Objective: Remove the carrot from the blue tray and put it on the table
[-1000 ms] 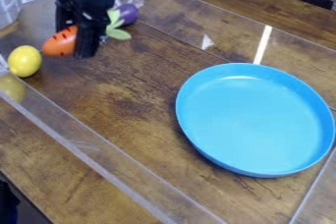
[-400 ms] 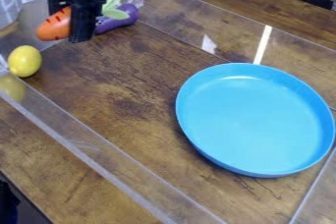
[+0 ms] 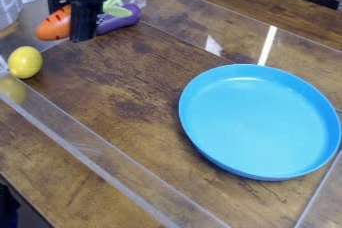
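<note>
The carrot [image 3: 54, 21] is gripped in the closed claw [image 3: 82, 32], lifted above the bench [image 3: 134, 102], well apart from the blue tray [image 3: 261, 120]

The arm enters at the upper left of the view. Its black gripper [image 3: 80, 34] points almost straight down. The dark fingers [image 3: 86, 24] stand close together, nearly vertical. The gripper body is black and blocky, cut off by the top edge. The jaws grip an orange object.
</note>
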Robot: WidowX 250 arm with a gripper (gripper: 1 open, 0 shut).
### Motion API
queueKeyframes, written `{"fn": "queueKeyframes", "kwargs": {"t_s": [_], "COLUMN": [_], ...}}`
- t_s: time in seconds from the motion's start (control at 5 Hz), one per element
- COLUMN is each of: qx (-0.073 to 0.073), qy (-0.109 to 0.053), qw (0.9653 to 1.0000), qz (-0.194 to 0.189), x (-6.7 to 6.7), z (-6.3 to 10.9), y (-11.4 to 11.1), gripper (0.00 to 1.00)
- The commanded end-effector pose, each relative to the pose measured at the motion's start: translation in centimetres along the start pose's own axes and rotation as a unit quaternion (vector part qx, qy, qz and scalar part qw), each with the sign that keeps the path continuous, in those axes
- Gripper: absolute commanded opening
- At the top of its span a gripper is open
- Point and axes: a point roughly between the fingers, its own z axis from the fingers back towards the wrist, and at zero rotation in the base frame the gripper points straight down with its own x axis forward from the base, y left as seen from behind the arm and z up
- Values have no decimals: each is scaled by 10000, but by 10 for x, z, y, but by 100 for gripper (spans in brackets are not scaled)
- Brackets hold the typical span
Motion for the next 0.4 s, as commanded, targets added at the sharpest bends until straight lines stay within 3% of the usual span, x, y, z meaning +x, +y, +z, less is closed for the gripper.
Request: {"fn": "queueKeyframes", "kwargs": {"t_s": [0.0, 0.2], "qx": [117, -29], "qy": [-388, -417], "qw": [9992, 9991], "qz": [74, 99], "x": [-4, -3], "z": [21, 12], "y": [3, 6], "gripper": [0, 100]}}
